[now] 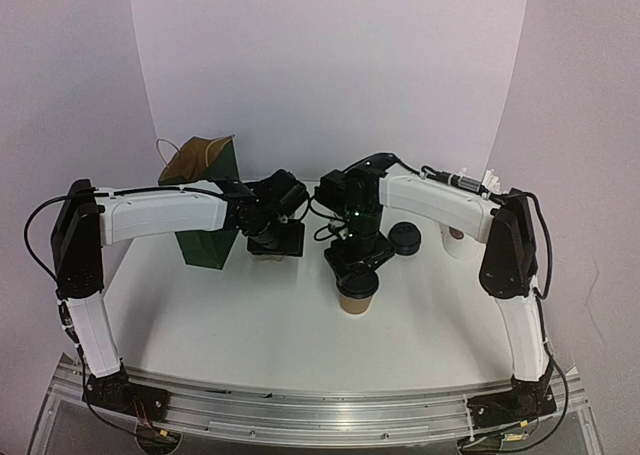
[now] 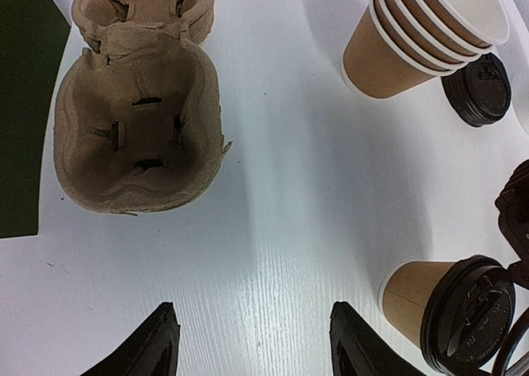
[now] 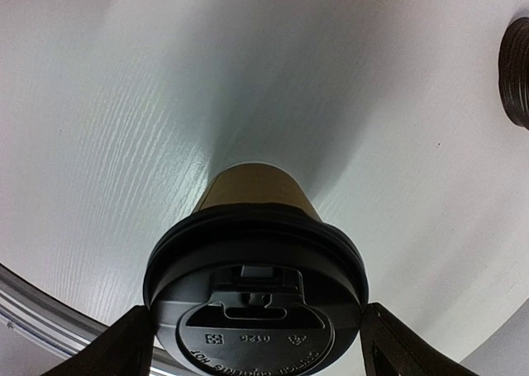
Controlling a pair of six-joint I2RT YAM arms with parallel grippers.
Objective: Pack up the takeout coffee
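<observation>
A lidded coffee cup [image 3: 256, 196] stands upright on the white table [image 1: 250, 315], right of centre, its long axis vertical and black lid [image 3: 256, 297] on top. The right fingers [image 3: 132, 343] are spread wide at either side of the lid, not gripping. The left fingers [image 2: 153, 347] are open and empty above the table near a pulp tray [image 2: 136, 128].

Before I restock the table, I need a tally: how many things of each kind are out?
Lidded kraft cup: 1
Stacked empty kraft cups: 4
Loose black lids: several, stacked
Pulp cup carrier: 1
Green paper bag: 1
Total: more than 8
A white cup at the far right is too hidden to count.
</observation>
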